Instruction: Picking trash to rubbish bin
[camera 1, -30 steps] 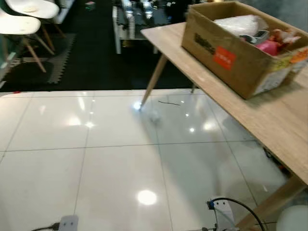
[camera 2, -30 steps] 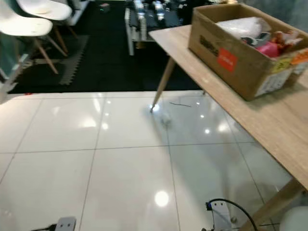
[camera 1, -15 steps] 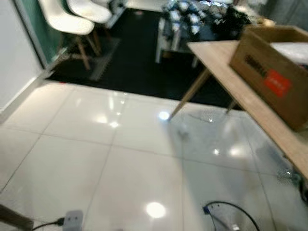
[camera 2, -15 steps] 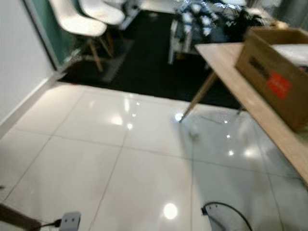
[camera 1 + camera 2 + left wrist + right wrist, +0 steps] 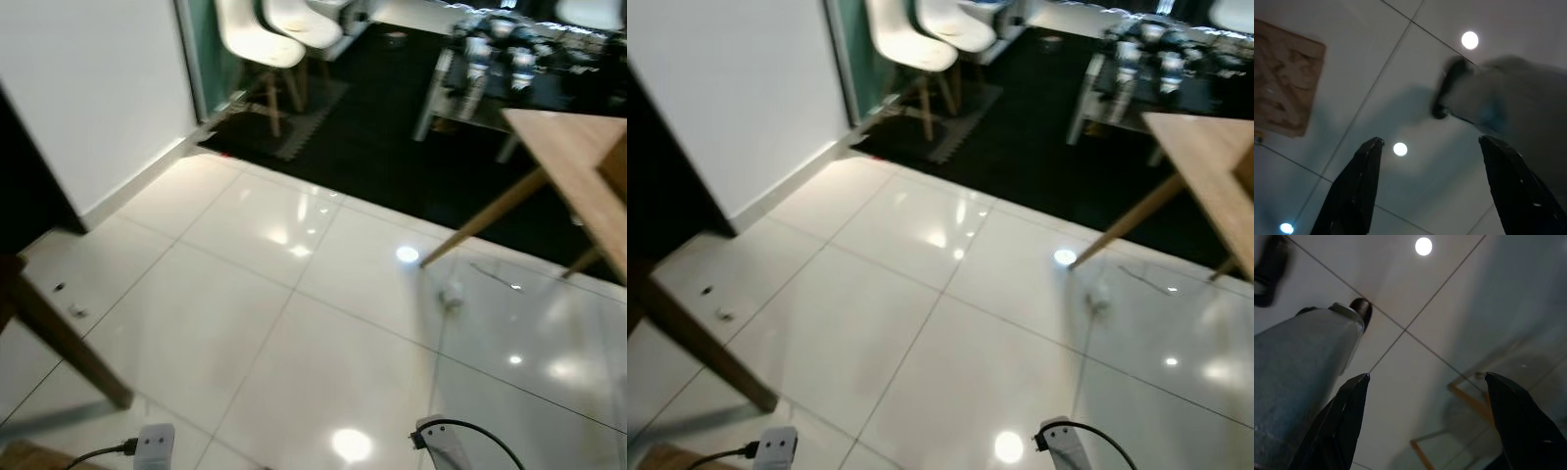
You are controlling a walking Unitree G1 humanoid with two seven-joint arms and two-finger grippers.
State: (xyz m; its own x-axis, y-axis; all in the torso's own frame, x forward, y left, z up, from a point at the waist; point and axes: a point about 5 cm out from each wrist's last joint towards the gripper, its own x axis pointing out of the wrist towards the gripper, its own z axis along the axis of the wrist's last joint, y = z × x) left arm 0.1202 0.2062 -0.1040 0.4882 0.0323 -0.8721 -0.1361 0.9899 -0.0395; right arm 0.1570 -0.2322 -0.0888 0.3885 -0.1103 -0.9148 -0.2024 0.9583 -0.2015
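a glossy white tiled floor [image 5: 294, 352] spreads out ahead, with ceiling lights mirrored in it. on the right a corner of a light wooden desk [image 5: 578, 166] reaches in, one slanted leg [image 5: 480, 220] coming down to the tiles. just beside the foot of that leg lies a small pale scrap of trash [image 5: 452, 294], blurred, so its kind cannot be told. no rubbish bin can be made out.

beyond the tiles the floor turns dark, and two white chairs [image 5: 279, 34] with wooden legs stand there by a white wall [image 5: 88, 88]. a low rack [image 5: 490, 59] holding bottles sits further right on the dark floor. at the near left a dark wooden leg [image 5: 59, 333] slants down to the tiles.

the left gripper [image 5: 1430, 191] hangs low over the floor with its two black fingers spread wide and nothing between them; a tan moulded tray lies on the tiles nearby. the right gripper [image 5: 1425, 423] is likewise wide apart and empty, with the robot's own grey base and a dark wheel [image 5: 1364, 308] beside it.
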